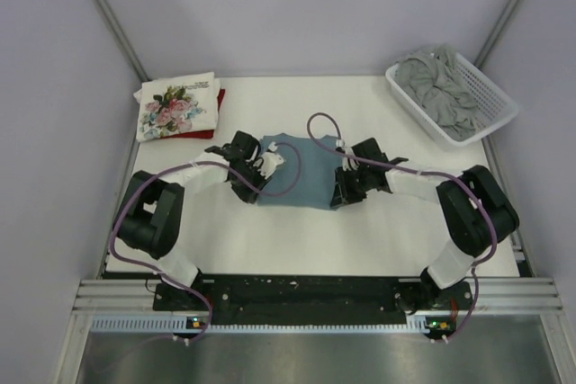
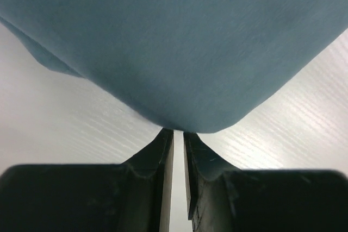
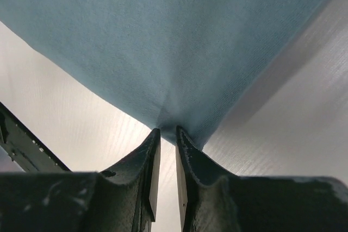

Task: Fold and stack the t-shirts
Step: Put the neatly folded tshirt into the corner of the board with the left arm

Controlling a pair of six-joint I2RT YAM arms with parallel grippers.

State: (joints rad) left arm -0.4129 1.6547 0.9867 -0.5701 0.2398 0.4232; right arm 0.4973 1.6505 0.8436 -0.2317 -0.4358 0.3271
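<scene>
A plain teal-blue t-shirt (image 1: 301, 175) lies partly folded in the middle of the table. My left gripper (image 1: 252, 193) is at its near left corner and my right gripper (image 1: 340, 197) at its near right corner. In the left wrist view the jaws are almost together, my left gripper (image 2: 178, 131) slightly open at the edge of the teal cloth (image 2: 179, 42). In the right wrist view my right gripper (image 3: 167, 130) is slightly open at a corner of the teal cloth (image 3: 163, 36), with wrinkles running into the tips. Both grippers are just above the table.
A folded white floral t-shirt (image 1: 175, 107) lies on a dark red one (image 1: 219, 96) at the back left. A grey t-shirt (image 1: 441, 87) is crumpled in a white lattice basket (image 1: 499, 119) at the back right. Purple cables loop over both arms.
</scene>
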